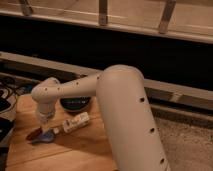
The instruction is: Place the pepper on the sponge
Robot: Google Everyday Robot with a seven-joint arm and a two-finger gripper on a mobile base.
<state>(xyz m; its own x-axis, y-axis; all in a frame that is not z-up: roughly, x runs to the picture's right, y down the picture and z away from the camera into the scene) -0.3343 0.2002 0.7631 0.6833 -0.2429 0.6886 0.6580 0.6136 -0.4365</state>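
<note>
The pepper (33, 134), slim and dark red, lies low at the left of the wooden table (75, 150). It overlaps the left end of the flat blue sponge (46, 139); whether it rests on the sponge or is held just above it I cannot tell. My gripper (46, 125) hangs from the white wrist directly above the two, very close to them. The white arm sweeps in from the lower right and hides the table's right side.
A white labelled cylinder (75, 122) lies on its side just right of the gripper. Behind it stands a dark round bowl (75, 103). Dark cables (6, 97) lie off the table's left edge. A dark counter front runs along the back.
</note>
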